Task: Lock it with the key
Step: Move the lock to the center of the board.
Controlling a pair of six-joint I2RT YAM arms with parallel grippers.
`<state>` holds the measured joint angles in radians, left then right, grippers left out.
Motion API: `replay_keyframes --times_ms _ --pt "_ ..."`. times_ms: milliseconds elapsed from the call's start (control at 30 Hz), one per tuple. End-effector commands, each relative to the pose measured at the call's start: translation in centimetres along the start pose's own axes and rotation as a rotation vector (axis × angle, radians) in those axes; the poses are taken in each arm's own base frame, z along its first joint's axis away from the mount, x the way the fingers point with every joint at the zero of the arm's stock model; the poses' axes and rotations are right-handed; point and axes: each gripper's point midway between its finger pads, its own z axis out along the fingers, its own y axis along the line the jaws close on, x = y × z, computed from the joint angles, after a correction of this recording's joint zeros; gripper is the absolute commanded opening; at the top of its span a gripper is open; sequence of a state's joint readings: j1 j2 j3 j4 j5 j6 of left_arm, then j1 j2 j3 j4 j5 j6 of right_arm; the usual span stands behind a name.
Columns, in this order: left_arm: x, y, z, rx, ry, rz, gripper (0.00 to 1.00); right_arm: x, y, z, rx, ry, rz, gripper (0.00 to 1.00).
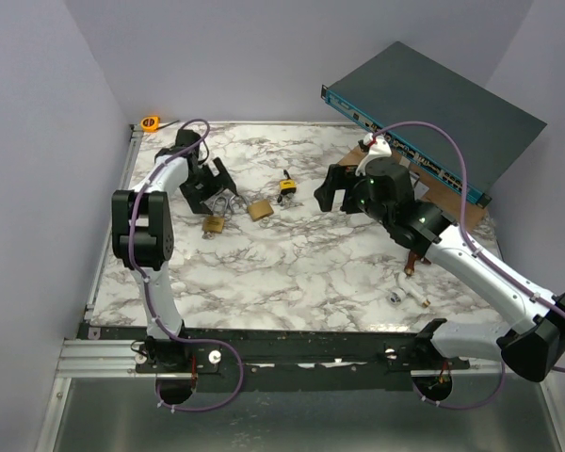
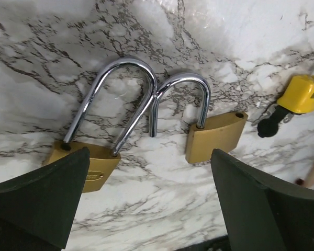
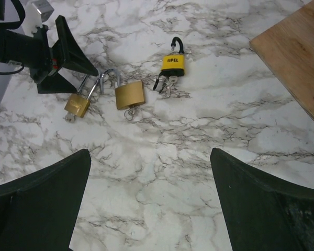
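Two brass padlocks lie side by side on the marble table. The long-shackle padlock (image 2: 97,166) (image 1: 213,224) has both shackle legs in its body. The shorter padlock (image 2: 215,137) (image 1: 259,210) has its shackle swung out, one end free, and a key ring (image 3: 130,112) at its base. A yellow padlock (image 2: 302,94) (image 3: 173,64) lies further right with keys (image 3: 167,86) beside it. My left gripper (image 2: 149,157) (image 1: 212,184) hangs open just behind the brass padlocks, holding nothing. My right gripper (image 3: 150,154) (image 1: 331,188) is open over bare marble, apart from all locks.
A wooden board (image 3: 298,57) lies at the right under a dark flat rack unit (image 1: 433,113). An orange tape measure (image 1: 151,122) sits at the back-left corner. Small metal parts (image 1: 410,297) lie near the right arm.
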<state>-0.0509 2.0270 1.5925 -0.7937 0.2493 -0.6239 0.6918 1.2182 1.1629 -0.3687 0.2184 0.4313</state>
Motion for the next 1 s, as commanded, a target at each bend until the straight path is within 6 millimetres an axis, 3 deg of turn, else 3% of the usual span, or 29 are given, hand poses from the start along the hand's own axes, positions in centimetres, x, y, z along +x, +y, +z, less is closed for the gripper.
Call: replay_keyframes --times_ms 0,167,300,433,633,800,967 --pt "-0.1 -4.4 -0.4 0.296 0.040 -0.151 0.98 0.2 0.2 -0.1 -0.019 0.012 -0.014 1.00" --pt "-0.3 -5.4 0.7 0.422 0.051 -0.362 0.99 0.0 0.0 -0.3 -0.006 0.017 -0.024 1.00" --pt "0.4 -4.8 1.1 0.440 0.035 -0.522 0.98 0.2 -0.2 -0.5 0.006 0.023 -0.026 1.00" --pt "1.3 -2.2 1.4 0.446 -0.008 -0.726 0.98 0.5 -0.4 -0.4 0.011 0.035 -0.027 1.00" --pt "4.7 1.1 1.2 0.357 -0.075 -0.834 0.99 1.3 -0.3 -0.1 0.000 0.058 -0.021 1.00" --pt "7.3 1.7 -1.1 0.292 -0.147 -0.700 0.98 2.3 -0.2 0.2 -0.011 0.081 -0.020 1.00" --pt "5.5 0.9 -5.4 0.232 -0.268 -0.386 0.98 2.5 0.1 0.3 -0.029 0.087 -0.012 1.00"
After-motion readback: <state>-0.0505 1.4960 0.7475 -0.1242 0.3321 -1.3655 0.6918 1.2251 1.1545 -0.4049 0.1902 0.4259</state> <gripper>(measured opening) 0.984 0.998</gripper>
